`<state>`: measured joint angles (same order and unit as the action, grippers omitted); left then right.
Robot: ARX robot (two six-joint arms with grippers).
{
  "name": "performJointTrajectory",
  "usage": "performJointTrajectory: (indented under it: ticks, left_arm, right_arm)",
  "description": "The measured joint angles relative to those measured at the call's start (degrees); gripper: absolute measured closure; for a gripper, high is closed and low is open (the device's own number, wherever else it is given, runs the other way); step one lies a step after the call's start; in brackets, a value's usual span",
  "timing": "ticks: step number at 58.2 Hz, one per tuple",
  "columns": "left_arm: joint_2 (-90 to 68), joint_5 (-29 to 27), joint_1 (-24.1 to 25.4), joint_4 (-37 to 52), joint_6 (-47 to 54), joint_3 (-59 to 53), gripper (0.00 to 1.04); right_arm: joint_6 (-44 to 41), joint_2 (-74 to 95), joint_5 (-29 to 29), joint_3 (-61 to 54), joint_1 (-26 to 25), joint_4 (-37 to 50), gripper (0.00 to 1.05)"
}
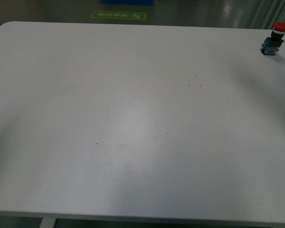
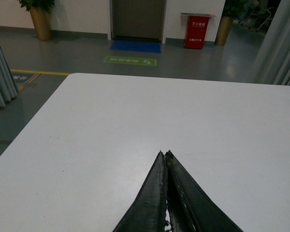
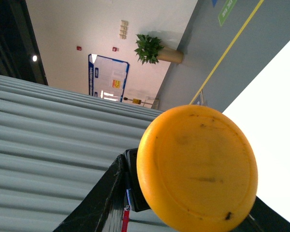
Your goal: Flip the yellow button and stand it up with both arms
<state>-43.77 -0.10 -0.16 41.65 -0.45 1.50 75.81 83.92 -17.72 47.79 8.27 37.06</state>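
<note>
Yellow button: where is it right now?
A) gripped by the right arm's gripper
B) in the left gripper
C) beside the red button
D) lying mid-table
A: the right wrist view shows the yellow button close up between the fingers of the right gripper, and in the front view the table carries only the red button.

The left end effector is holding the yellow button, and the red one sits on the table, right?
Not quite. The right end effector holds the yellow button, as the right wrist view shows. The red one does sit on the table.
</note>
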Motion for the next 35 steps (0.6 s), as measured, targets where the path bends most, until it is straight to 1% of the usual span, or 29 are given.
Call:
performJointTrajectory:
  ticks: [35]
  left_arm:
    - [21.8,0.1,0.0,-19.6,0.0,-0.1,1.01]
  right_arm:
    - [-0.4,0.0,-0.2,0.0,-0.7,0.0,0.65]
